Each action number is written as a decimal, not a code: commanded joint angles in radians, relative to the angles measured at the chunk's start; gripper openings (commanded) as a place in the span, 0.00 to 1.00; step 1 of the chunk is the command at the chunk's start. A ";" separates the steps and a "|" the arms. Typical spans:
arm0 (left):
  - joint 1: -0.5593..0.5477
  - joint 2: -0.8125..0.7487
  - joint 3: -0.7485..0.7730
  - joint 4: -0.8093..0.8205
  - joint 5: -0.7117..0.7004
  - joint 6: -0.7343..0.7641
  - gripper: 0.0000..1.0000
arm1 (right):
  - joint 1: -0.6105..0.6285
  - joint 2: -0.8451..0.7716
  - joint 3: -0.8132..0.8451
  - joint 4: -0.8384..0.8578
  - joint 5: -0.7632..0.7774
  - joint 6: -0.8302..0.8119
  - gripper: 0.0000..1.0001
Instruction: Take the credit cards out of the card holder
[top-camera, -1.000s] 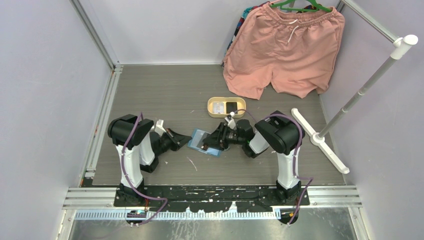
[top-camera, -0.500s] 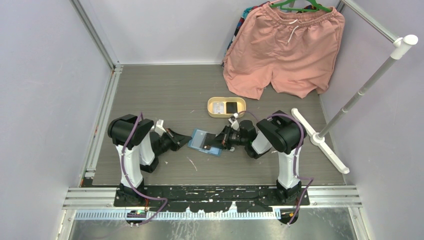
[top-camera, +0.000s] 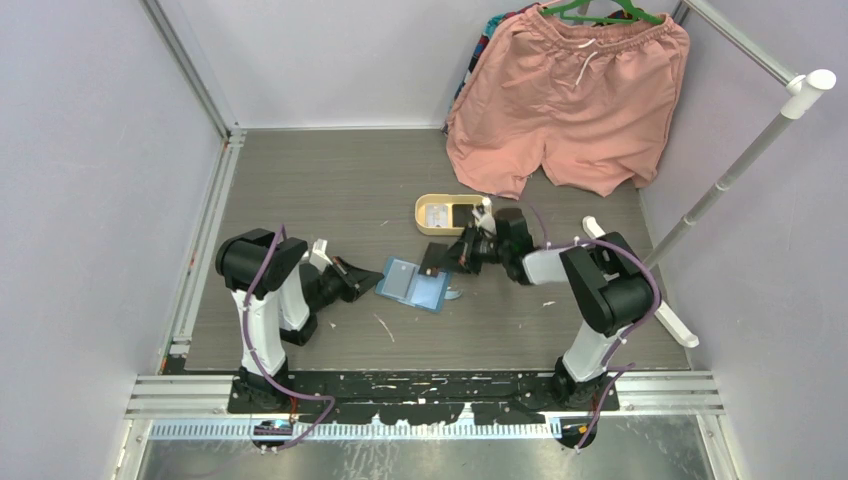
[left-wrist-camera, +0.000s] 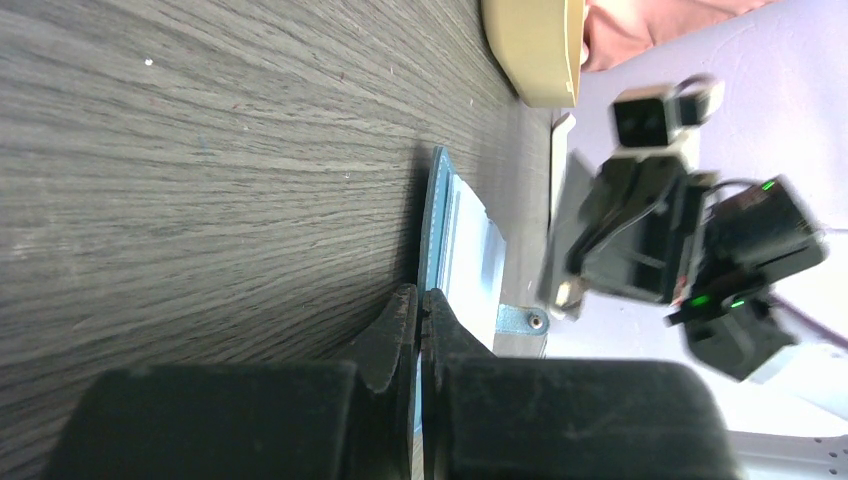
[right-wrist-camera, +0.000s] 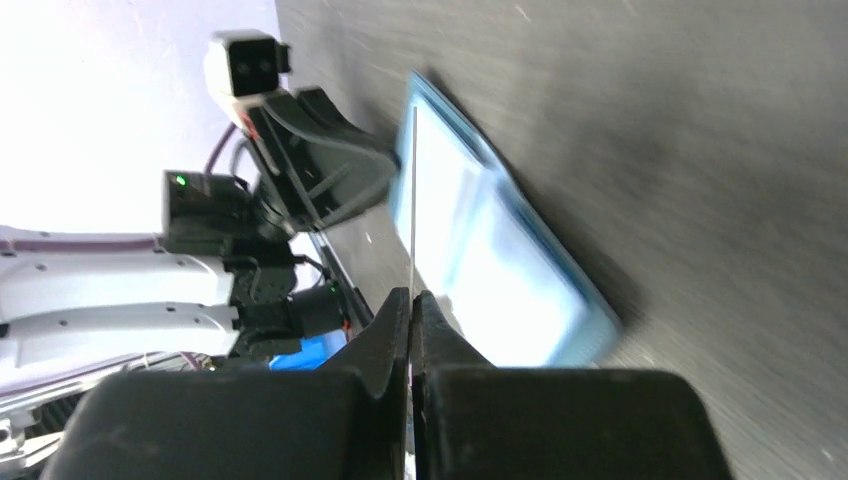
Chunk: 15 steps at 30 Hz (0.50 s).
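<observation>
- Hardest thing to read: in my right wrist view the dark thin rectangular card (top-camera: 434, 258) is edge-on. It's only a hairline poking past my fingertips, so there's no face or colour to see there.
- My right pincer (right-wrist-camera: 411, 300) is pressed together on that card. The top view shows it as a dark tilted slab, just beside the holder's far-right corner. I can't tell if the two are touching.
- The teal-blue folding card holder (top-camera: 412, 285) lies open on the grey wood-grain table (top-camera: 330, 190) between my arms, pale blue inside facing up. It's blurry in the right wrist view.
- My left pincer (left-wrist-camera: 420, 310) is squeezed together, tips right at the holder's left edge. My own fingers block the spot, so I can't tell whether any of that edge is caught between them.
- The left wrist view picks up the holder's small snap tab (left-wrist-camera: 522, 320), which is barely a speck from the top.
- The oval tan tray (top-camera: 428, 206) sits just far of the holder. A pale card (top-camera: 437, 215) lies in it with something dark beside it, and my right arm covers the tray's right end. The left wrist view gets only its outer wall, cut off by the frame.
- The top view has the salmon-pink shorts (top-camera: 570, 100) at far right, with the hanger cropped, and the white rack stand (top-camera: 640, 280).
</observation>
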 joint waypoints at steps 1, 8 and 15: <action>-0.026 0.142 0.020 -0.137 -0.111 0.155 0.00 | -0.011 -0.112 0.313 -0.578 -0.015 -0.364 0.01; -0.026 0.143 0.037 -0.138 -0.085 0.153 0.00 | -0.156 0.022 0.668 -0.950 -0.070 -0.487 0.01; -0.024 0.126 0.036 -0.137 -0.057 0.153 0.00 | -0.239 0.157 0.906 -1.229 -0.043 -0.620 0.01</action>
